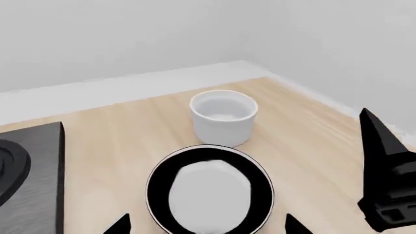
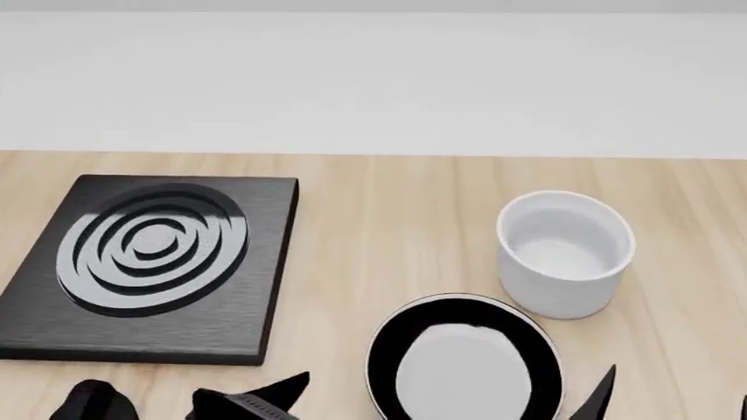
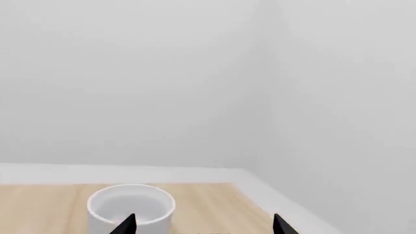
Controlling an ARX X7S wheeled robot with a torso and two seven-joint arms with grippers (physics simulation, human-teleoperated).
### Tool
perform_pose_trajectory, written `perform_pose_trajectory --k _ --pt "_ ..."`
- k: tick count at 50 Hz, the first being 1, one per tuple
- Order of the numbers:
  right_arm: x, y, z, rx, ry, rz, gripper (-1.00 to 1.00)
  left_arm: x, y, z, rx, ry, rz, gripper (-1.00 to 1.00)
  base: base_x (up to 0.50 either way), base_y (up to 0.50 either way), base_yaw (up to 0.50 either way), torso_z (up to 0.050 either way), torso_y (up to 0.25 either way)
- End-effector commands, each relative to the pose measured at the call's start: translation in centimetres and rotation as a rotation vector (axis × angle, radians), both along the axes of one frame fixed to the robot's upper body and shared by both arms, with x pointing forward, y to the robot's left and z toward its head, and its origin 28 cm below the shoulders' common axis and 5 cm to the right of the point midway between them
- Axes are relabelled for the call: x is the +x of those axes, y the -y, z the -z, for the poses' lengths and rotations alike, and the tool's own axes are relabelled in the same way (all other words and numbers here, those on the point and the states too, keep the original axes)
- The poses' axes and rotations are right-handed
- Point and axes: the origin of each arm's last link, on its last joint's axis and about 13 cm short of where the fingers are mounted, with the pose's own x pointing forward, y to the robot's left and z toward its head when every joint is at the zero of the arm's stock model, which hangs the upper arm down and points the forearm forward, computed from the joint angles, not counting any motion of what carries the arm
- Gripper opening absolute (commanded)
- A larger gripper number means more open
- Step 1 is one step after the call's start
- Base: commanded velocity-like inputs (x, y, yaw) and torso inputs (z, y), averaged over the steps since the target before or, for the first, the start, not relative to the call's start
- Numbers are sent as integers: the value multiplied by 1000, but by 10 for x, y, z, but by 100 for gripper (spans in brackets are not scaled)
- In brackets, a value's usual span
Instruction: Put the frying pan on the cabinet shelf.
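Observation:
The frying pan (image 2: 464, 367) is a round glossy black pan with a thin pale rim. It lies on the wooden counter near the front edge of the head view, and its handle is out of view. In the left wrist view the frying pan (image 1: 209, 191) sits just ahead of my left gripper (image 1: 208, 226), whose dark fingertips (image 1: 120, 225) stand wide apart, open and empty. My right gripper (image 3: 202, 225) is open too, with nothing between its tips, and hovers near the white cup (image 3: 130, 205). The cabinet shelf is out of view.
A white cylindrical cup (image 2: 565, 252) stands just behind and to the right of the pan. A square black burner plate (image 2: 150, 262) with concentric rings lies at the left. White walls meet in a corner behind the counter (image 2: 386, 227). The right arm's dark gripper body (image 1: 385, 180) shows beside the pan.

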Motion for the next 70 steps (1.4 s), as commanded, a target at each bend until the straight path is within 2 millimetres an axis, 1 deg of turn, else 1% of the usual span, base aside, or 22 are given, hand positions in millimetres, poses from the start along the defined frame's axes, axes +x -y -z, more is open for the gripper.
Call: perform_pose_trajectory --k 1,9,16,21,36,43,57,58,62,70 --pt "-13 16 -3 -10 20 114 100 5 12 17 31 -45 31 100 0 0 0 0 0" --pt "-18 21 -8 -24 27 132 100 13 17 33 43 -89 41 100 0 0 0 0 0" --pt "-15 21 -8 -26 20 120 100 22 23 48 62 -133 32 100 0 0 0 0 0" --pt "-14 20 -7 -28 17 112 100 22 25 56 44 -176 24 100 0 0 0 0 0" --pt "-15 20 -4 -24 8 110 100 21 29 88 87 -284 22 100 0 0 0 0 0" --pt "-16 20 -3 -24 5 109 100 14 31 93 92 -309 29 100 0 0 0 0 0" --pt "-17 21 -1 -20 2 112 100 14 32 102 83 -385 36 100 0 0 0 0 0" --pt "-17 21 -1 -20 2 111 100 14 32 103 71 -419 20 100 0 0 0 0 0" --pt "-18 21 -1 -21 2 111 100 15 30 103 54 -432 11 100 0 0 0 0 0" --pt "-19 21 -1 -21 1 110 100 13 30 105 79 -426 19 100 0 0 0 0 0"
